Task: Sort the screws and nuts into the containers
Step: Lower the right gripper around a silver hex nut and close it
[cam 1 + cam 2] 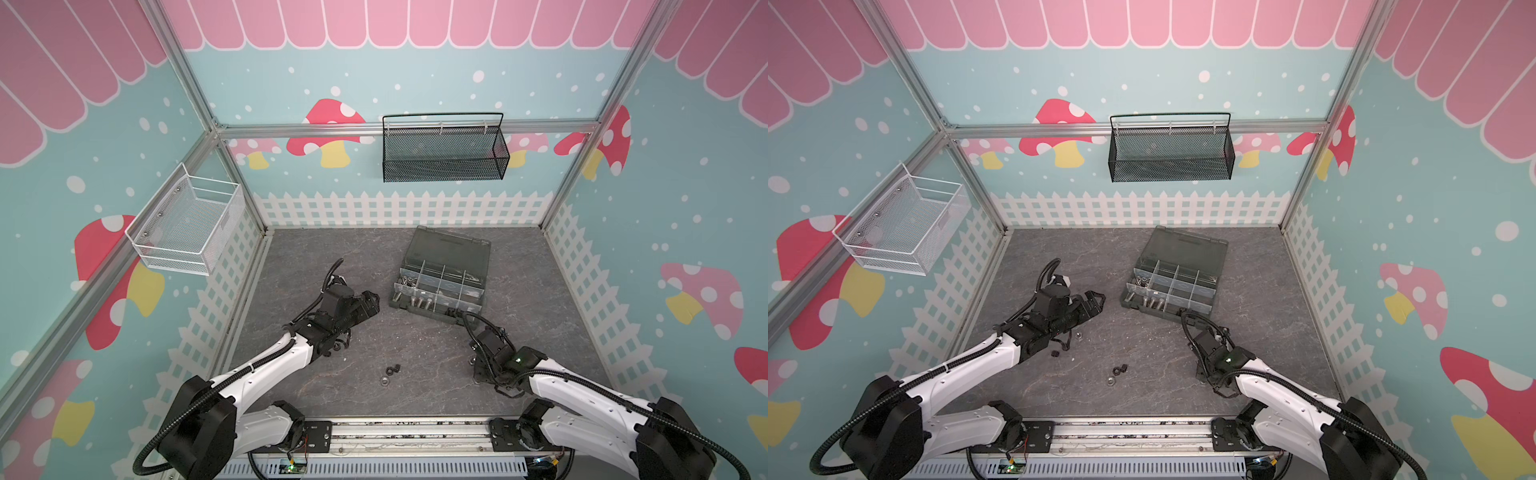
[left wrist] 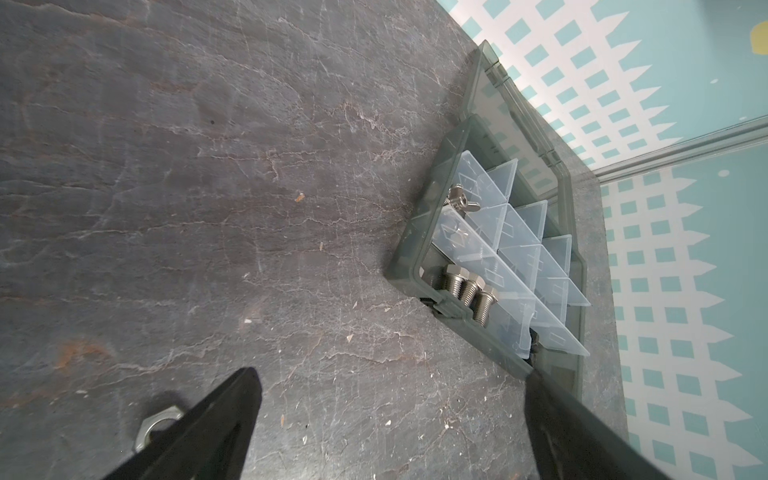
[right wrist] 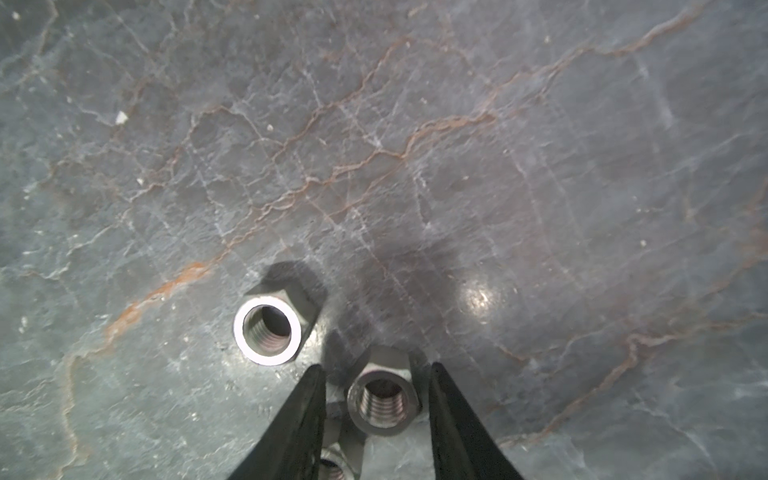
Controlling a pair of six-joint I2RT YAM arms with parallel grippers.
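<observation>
The right gripper (image 3: 374, 368) brackets a silver hex nut (image 3: 382, 405), one finger on each side with a sliver of gap, so it is not clamped. The nut sits flat with its threaded bore pointing straight up. A neighbour nut (image 3: 268, 328) just beside it lies the same way. Both are in front of the organiser box (image 1: 449, 249). The left gripper (image 2: 390, 399) is spread wide and empty, just beside the box corner where silver hex bolts (image 2: 467, 291) lie side by side. The tabletop (image 1: 332, 249) is dark grey stone-look with rust veins, and the walls (image 1: 685, 187) carry a mushroom print.
</observation>
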